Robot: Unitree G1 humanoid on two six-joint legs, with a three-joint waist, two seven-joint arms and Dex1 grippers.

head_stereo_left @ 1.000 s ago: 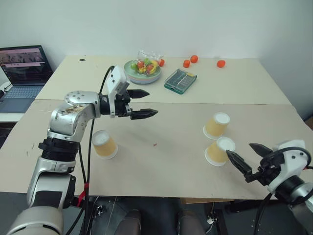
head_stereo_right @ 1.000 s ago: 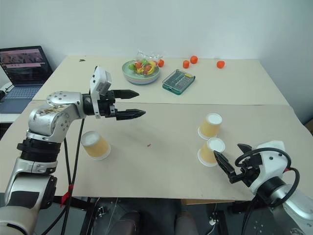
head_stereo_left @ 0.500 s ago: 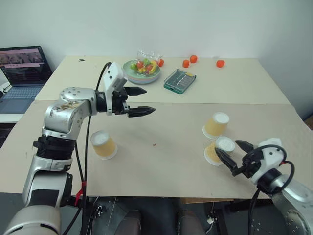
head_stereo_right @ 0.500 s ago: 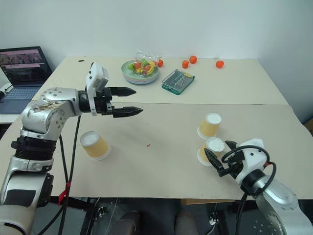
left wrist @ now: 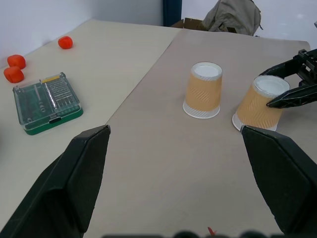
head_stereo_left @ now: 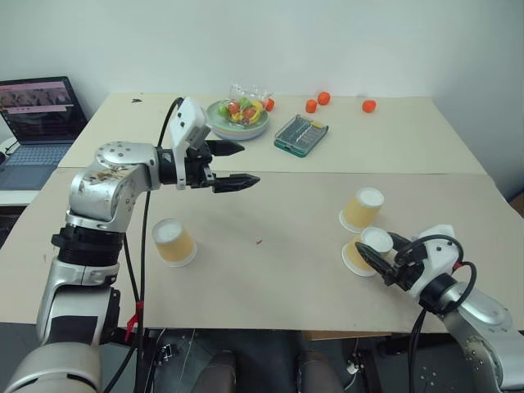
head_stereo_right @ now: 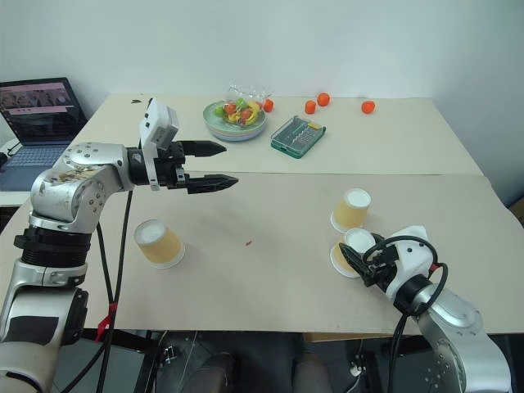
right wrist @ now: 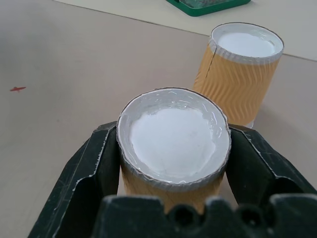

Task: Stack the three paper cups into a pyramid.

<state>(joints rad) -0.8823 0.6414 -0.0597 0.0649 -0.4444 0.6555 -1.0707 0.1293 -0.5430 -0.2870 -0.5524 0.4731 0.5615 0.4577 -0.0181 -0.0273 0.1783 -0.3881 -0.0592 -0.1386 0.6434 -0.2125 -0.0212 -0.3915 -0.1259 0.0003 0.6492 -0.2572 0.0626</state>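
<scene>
Closest to the robot, on its right side, the right gripper (head_stereo_left: 379,254) has its two black fingers shut on the nearest small tan ribbed paper cup with a white base (head_stereo_left: 363,250). One finger presses each side of that cup near its top. The cup is upside down on the pale brown table (head_stereo_left: 270,278).

Just behind it stands the second tan ribbed paper cup (head_stereo_left: 362,210), also upside down. The two are near each other but not touching.

Over on the robot's left side, well apart from those two, the third tan ribbed paper cup (head_stereo_left: 173,242) sits upside down by itself.

Above the table, past that cup, the left gripper (head_stereo_left: 232,164) hangs in the air with its fingers spread wide and nothing in them.

Farther back are a clear plastic box with a green bottom (head_stereo_left: 301,135), a pale green bowl of mixed fruit (head_stereo_left: 238,118), and four small round orange fruits (head_stereo_left: 325,98).

No cup is on top of another yet, so the pyramid has not been started. I think the job is just beginning. Two cups need to sit side by side, touching or nearly so, and the last cup must go on top of them.
</scene>
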